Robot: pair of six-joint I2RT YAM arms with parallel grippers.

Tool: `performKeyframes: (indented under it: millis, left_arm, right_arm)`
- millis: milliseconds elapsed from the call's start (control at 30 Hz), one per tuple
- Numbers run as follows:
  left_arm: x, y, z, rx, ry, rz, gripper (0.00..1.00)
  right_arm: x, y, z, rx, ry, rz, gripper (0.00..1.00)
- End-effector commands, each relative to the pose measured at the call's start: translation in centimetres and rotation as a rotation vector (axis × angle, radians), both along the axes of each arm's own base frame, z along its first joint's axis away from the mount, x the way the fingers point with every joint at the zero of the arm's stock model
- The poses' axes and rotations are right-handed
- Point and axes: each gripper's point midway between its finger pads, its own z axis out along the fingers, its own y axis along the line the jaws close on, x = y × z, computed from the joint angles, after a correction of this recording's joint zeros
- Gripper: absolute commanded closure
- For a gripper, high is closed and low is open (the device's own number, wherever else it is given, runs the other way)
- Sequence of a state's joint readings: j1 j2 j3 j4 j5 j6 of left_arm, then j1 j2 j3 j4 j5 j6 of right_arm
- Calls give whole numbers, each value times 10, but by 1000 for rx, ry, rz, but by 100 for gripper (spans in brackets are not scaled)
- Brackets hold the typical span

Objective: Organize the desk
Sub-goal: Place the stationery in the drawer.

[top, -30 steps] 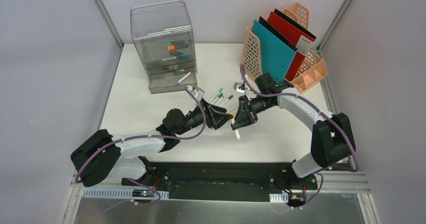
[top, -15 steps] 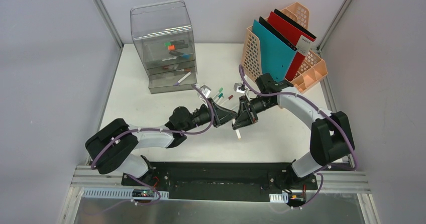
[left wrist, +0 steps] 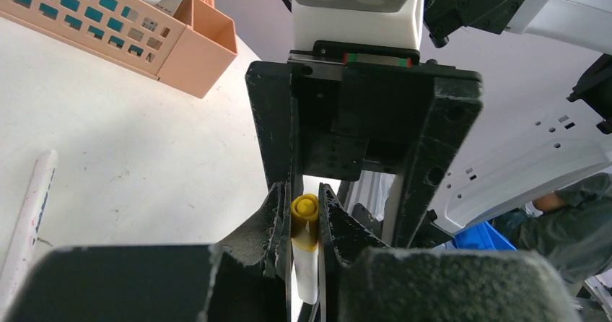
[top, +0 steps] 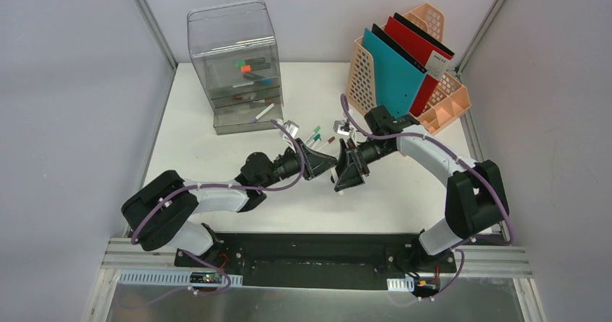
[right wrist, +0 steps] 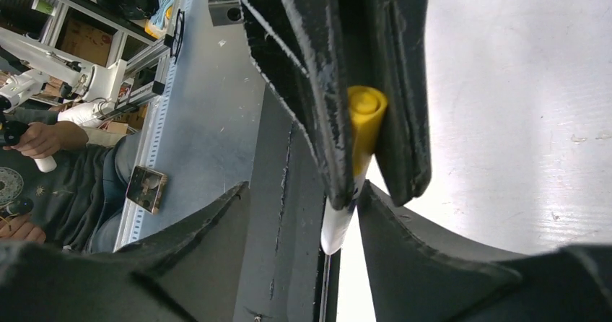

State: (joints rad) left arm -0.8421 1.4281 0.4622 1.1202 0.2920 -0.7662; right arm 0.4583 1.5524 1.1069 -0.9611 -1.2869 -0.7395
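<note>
The left gripper (left wrist: 303, 206) is closed on a yellow-capped marker (left wrist: 306, 235); the right gripper (top: 343, 180) is spread open around its white barrel. Both are positioned above the middle of the desk (top: 195, 156), with a clear drawer unit (top: 234, 69) at the tabletop's far-left corner.

The left hand (top: 332, 168) and right hand (top: 346, 177) meet tip to tip mid-bench (top: 193, 152), barring each other. Pens (top: 315, 136) lie just behind; drawers (top: 234, 69) and rack (top: 433, 91) fill the far corners.
</note>
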Motion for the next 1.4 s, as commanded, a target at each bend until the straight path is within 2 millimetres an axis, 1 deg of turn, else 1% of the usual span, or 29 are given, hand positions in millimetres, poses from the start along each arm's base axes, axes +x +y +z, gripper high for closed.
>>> performKeyframes:
  millis: [0,100,233,400,467,633,833,1067,1133,1267,1367]
  left_arm:
    - [6,13,16,-43,-28,49,100]
    - [9,21,13,-36,-21,69,100]
    - [15,33,13,-22,-10,105,100]
    - [27,57,6,35,15,194,100]
    - [35,71,3,66,28,257,100]
    - [55,116,-1,121,66,448,100]
    - [74,157,-2,98,96,582,100]
    - [104,197,-6,21,184,689,100]
    - [115,213,-8,-13,217,727,100]
    - [136,244,-20,-117,338,811,100]
    - [154,264,-26,-212,411,840,100]
  right_arm:
    - [3,5,13,51,-78,23,39]
    - [3,5,12,42,-86,23,36]
    - [6,4,7,17,-107,21,34]
    - [8,1,4,-11,-137,15,33]
    - [9,1,3,-17,-150,13,33]
    - [10,-1,1,-30,-164,11,32]
    - [11,-1,0,-38,-170,10,32]
    - [12,-2,-2,-47,-173,8,32]
    - [12,-2,-2,-47,-175,8,32]
    - [12,-2,-2,-48,-174,8,32]
    - [12,-2,-3,-49,-173,8,32]
